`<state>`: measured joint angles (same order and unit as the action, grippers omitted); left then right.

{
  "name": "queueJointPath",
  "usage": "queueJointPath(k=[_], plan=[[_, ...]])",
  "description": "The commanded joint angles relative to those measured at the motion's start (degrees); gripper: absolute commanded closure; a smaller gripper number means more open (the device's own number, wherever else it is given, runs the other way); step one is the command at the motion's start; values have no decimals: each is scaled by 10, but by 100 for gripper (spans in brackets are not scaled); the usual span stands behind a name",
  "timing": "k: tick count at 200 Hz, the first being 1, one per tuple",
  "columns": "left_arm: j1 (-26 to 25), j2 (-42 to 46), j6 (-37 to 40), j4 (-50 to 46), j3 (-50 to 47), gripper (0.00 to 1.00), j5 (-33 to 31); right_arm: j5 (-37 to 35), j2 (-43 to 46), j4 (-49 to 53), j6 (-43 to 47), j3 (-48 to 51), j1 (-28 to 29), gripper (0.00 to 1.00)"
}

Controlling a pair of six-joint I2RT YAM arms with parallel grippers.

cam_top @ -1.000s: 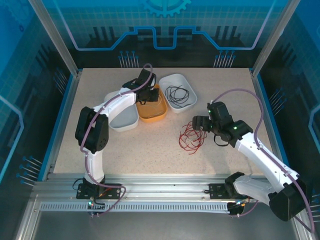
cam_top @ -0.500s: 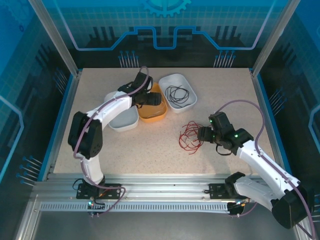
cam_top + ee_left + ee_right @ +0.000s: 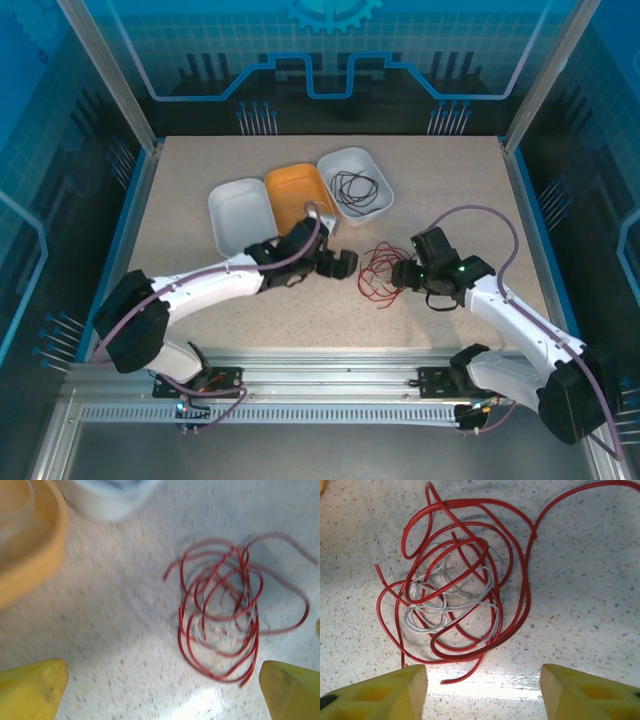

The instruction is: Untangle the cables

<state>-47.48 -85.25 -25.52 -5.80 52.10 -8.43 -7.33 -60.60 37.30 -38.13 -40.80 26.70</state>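
1. While the left pincer (image 3: pixel 345 263) and right pincer (image 3: pixel 403 272) stand open and empty, the red cable (image 3: pixel 380 272) lies between them on the tabletop (image 3: pixel 450 180), snarled round the white cable (image 3: pixel 451 606).
2. Light, limp wire; I'd pinch an outer red loop.

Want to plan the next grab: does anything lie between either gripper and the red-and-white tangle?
Nothing visible does. The left gripper and right gripper flank the red cable, with the white cable knotted inside it, and just bare table lies between each one's open fingers and the loops.
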Motion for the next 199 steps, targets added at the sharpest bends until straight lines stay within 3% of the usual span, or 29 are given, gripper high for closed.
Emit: queueJointPath(k=[1, 40, 68, 109, 199], plan=[[-4, 6, -92, 97, -58, 1, -34, -1, -19, -7, 15, -44, 30, 46], [-5, 37, -180, 118, -129, 1, -65, -73, -119, 91, 49, -146, 94, 58], [-4, 72, -235, 124, -174, 1, -90, -83, -203, 141, 77, -196, 121, 63], [-2, 104, -256, 105, -200, 1, -106, -111, -304, 194, 117, -255, 141, 66], [0, 106, -278, 112, -217, 1, -108, -115, -392, 149, 145, -272, 141, 73]])
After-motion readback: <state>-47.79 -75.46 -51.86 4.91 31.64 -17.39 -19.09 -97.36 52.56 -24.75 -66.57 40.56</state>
